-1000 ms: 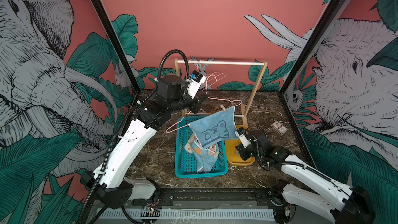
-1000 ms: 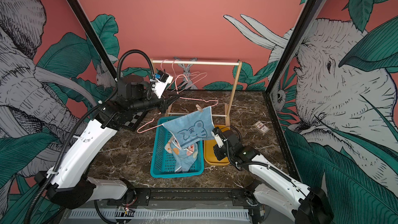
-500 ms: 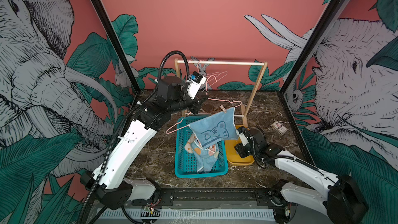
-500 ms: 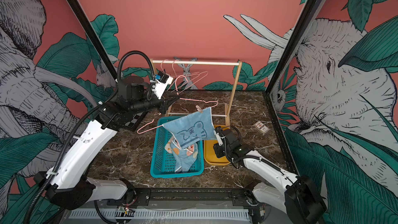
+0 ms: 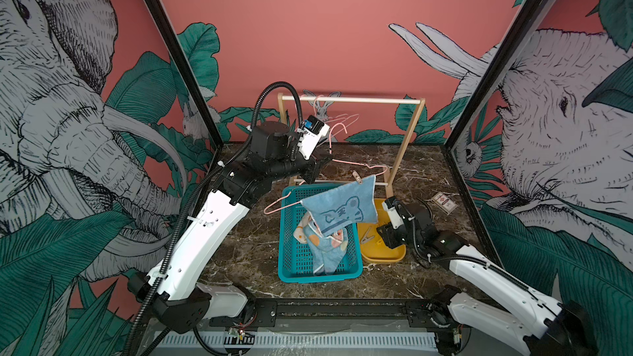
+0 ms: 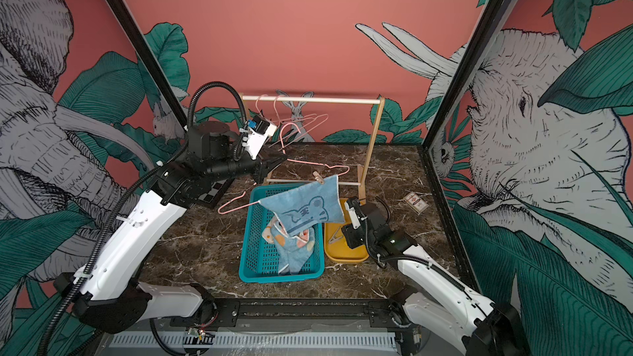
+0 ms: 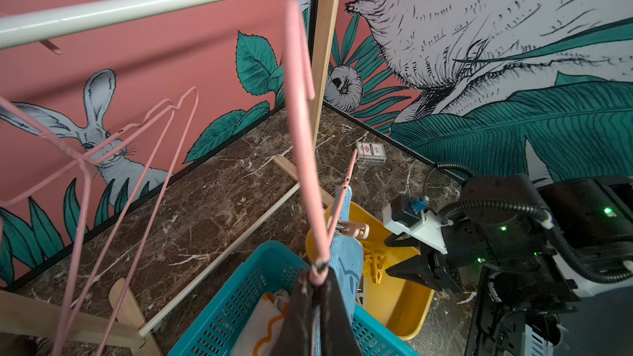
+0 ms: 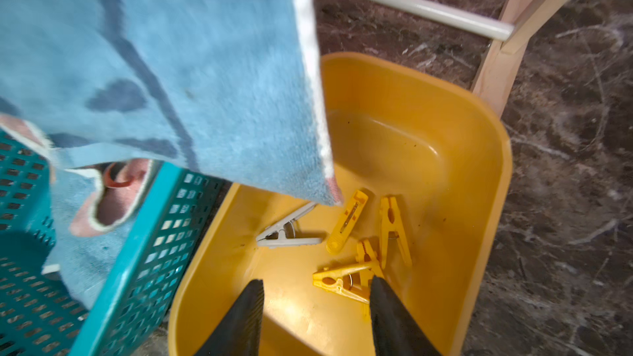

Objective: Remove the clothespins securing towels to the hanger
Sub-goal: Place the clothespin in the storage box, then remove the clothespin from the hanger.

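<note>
Ahead of the black right tool (image 8: 317, 282), four yellow clothespins (image 8: 394, 227) and one pale grey clothespin (image 8: 286, 236) lie in a mustard-yellow tray (image 8: 428, 125). A light blue towel (image 5: 339, 207) with a darker blue animal face hangs on a pink hanger (image 7: 306, 166) above a teal basket (image 5: 291, 268). The bench (image 5: 246, 244) is dark brown, white-veined marble.

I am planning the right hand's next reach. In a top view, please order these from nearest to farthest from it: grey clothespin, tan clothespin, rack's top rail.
1. Grey clothespin, in the yellow tray beside the right hand.
2. Tan clothespin, up on the pink hanger, clipping the blue towel.
3. Top rail, high at the back.
</note>
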Controlling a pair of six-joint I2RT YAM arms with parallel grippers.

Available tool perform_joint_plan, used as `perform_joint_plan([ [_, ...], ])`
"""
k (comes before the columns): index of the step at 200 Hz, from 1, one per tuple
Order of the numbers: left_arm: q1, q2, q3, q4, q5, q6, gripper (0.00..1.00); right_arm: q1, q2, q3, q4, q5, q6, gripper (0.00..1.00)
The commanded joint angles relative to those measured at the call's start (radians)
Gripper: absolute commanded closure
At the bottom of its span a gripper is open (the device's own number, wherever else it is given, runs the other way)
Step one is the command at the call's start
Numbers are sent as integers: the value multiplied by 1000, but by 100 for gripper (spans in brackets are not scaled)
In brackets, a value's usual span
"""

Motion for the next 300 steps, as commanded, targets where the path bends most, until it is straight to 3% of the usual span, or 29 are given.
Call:
perform_joint_plan([
  [1, 4, -11, -1, -16, 96, 1, 100, -5, -74, 97, -70, -6, -71, 50],
  [24, 4, 2, -3, -47, 163, 18, 100, -5, -133, 192, -125, -39, -130, 50],
  [57, 3, 20, 3, -93, 229, 47, 100, -4, -165, 299, -156, -182, -222, 50],
  [151, 3, 52, 62, -178, 367, 84, 100, 18, 2, 520, -201, -596, -362, 51],
  [231, 3, 57, 82, -177, 358, 80, 100, 45, 72, 548, -233, -644, -397, 52],
  [300, 3, 86, 127, -173, 310, 76, 100, 56, -2, 494, -270, -621, -378, 53],
])
